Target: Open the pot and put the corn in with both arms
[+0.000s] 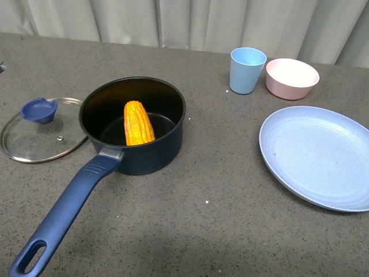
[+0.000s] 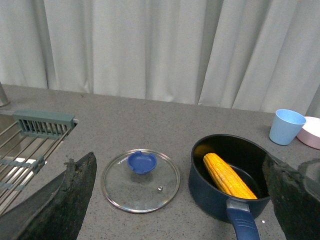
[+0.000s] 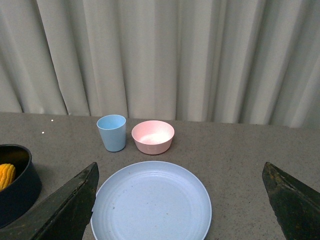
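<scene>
The dark navy pot (image 1: pixel 173 124) stands uncovered on the grey counter, its long blue handle (image 1: pixel 63 213) reaching toward the front edge. The yellow-orange corn (image 1: pixel 138 123) leans inside it, tip up. The glass lid (image 1: pixel 34 135) with its blue knob (image 1: pixel 39 109) lies flat to the pot's left, touching nothing else. Neither arm shows in the front view. My left gripper (image 2: pixel 182 202) is open, raised back from the lid (image 2: pixel 141 180) and the pot (image 2: pixel 210 192). My right gripper (image 3: pixel 182 200) is open held back in front of the plate, holding nothing.
A large light blue plate (image 1: pixel 317 156) lies at the right, with a light blue cup (image 1: pixel 247 70) and a pink bowl (image 1: pixel 292 78) behind it. A metal drying rack (image 2: pixel 30 145) sits left of the lid. White curtains hang along the counter's back edge.
</scene>
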